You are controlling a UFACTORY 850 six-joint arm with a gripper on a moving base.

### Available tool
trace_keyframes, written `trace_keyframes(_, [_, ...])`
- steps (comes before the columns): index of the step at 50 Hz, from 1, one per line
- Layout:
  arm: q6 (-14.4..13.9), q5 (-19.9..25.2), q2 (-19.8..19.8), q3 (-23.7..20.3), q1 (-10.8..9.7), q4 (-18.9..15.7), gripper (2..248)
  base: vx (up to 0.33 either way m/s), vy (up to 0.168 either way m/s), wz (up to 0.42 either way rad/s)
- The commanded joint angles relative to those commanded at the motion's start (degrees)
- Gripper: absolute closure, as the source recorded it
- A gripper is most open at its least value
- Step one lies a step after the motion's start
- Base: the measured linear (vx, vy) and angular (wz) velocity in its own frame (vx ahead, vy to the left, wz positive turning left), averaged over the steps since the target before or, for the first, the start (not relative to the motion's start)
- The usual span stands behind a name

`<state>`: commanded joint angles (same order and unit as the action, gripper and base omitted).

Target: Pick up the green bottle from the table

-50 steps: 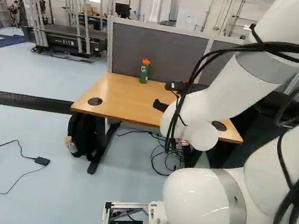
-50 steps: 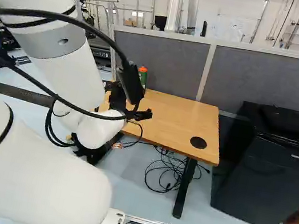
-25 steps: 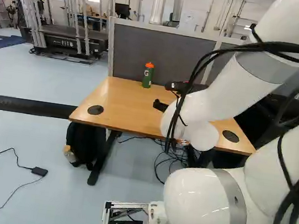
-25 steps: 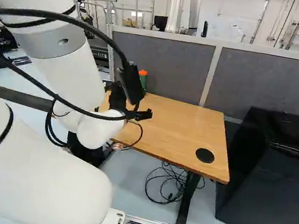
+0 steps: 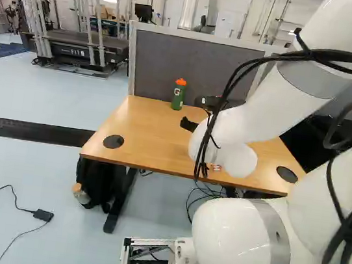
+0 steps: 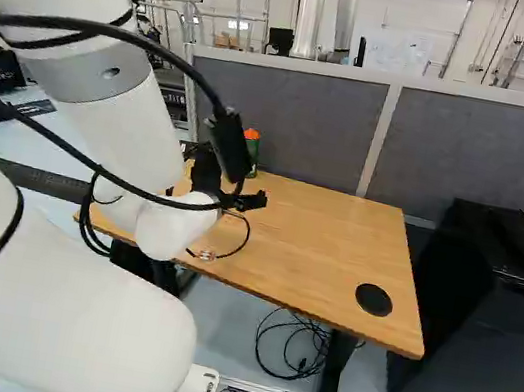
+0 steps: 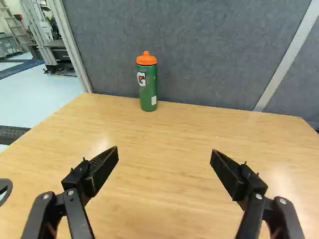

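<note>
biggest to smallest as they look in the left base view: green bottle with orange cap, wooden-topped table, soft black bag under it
1. wooden-topped table
2. soft black bag
3. green bottle with orange cap

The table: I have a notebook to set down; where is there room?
On the table, bare wood spreads between the gripper and the round cap in the right base view, and between the green bottle and the left-hand cap in the left base view. Tight spots: at the bottle, near the grey partition, and under the arm.
</note>
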<state>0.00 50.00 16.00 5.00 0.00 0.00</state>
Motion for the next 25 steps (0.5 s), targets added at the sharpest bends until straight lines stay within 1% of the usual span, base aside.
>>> trace_keyframes(19, [0.0,0.0,0.0,0.0,0.0,0.0,3,0.172,0.062,-0.01])
trace_keyframes(20, [0.0,0.0,-1.8,1.52,0.4,0.0,3,0.169,0.068,-0.001])
trace_keyframes(25, [0.0,0.0,-3.46,2.96,0.77,0.0,3,0.082,0.032,0.009])
